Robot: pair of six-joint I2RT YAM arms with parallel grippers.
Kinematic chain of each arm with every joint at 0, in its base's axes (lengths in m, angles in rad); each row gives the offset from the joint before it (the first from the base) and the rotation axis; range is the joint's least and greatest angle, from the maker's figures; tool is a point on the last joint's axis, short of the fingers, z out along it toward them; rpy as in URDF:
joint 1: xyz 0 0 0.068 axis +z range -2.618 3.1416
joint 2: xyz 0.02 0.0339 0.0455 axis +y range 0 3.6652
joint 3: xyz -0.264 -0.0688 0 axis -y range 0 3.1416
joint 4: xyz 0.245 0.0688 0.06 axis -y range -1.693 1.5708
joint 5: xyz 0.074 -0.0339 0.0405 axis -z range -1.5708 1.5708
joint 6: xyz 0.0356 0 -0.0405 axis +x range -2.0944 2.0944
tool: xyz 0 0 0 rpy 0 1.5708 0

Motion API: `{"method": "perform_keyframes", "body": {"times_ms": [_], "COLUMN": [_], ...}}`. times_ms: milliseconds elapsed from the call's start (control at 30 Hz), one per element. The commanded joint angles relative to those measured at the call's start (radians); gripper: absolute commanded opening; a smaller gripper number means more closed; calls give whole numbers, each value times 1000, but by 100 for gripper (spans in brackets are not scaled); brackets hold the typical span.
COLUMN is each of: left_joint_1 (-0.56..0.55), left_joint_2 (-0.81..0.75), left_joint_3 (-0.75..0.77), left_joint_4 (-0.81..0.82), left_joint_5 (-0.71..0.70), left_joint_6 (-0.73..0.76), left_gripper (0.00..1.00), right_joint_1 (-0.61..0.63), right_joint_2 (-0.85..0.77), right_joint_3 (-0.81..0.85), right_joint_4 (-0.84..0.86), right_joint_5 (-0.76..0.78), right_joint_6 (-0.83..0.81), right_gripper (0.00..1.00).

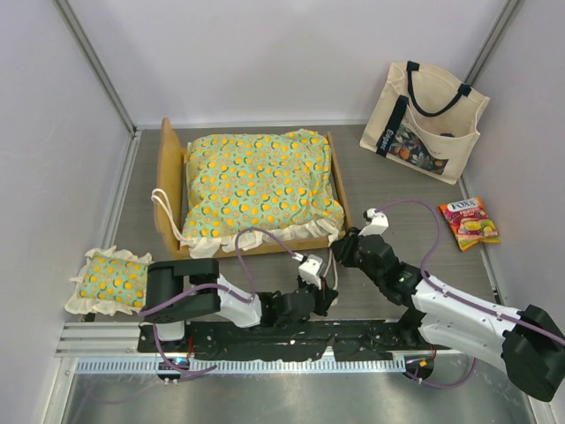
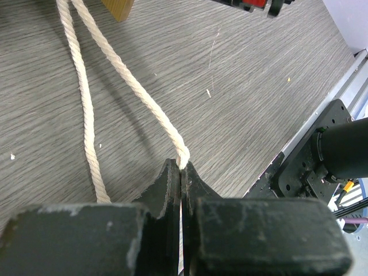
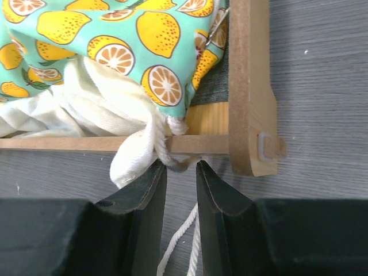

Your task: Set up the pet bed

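The pet bed's light-wood frame lies at the back left of the table, with the green orange-print mattress cushion resting in it. My left gripper hovers low in front of the bed, shut on the end of a cream rope tie; a second strand trails beside it. At the bed's near right corner, my right gripper is open. Its fingertips straddle the tie loop that is wrapped over the front rail, beside the side board. The cream ruffle spills over that rail.
A small matching ruffled pillow lies at the near left. A cream tote bag leans on the back right wall, and a candy packet lies below it. White walls enclose the table on three sides, and a metal rail runs along the near edge.
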Motion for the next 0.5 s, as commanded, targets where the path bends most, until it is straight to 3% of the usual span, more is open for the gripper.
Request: {"method": "perform_keyframes", "body": {"times_ms": [0, 467], "left_joint_1": [4, 4], "left_joint_2": [2, 7], "left_joint_3": [0, -8], "left_joint_4": [51, 74], "left_joint_5": [-13, -13], "left_joint_6": [2, 6], "left_gripper": [0, 0], "right_joint_1": [2, 2], "right_joint_2": [6, 36], "right_joint_3": [-12, -106], "right_joint_4": [106, 304], "right_joint_5": [58, 43], "right_joint_6": [-35, -72], "right_gripper": [32, 32]}}
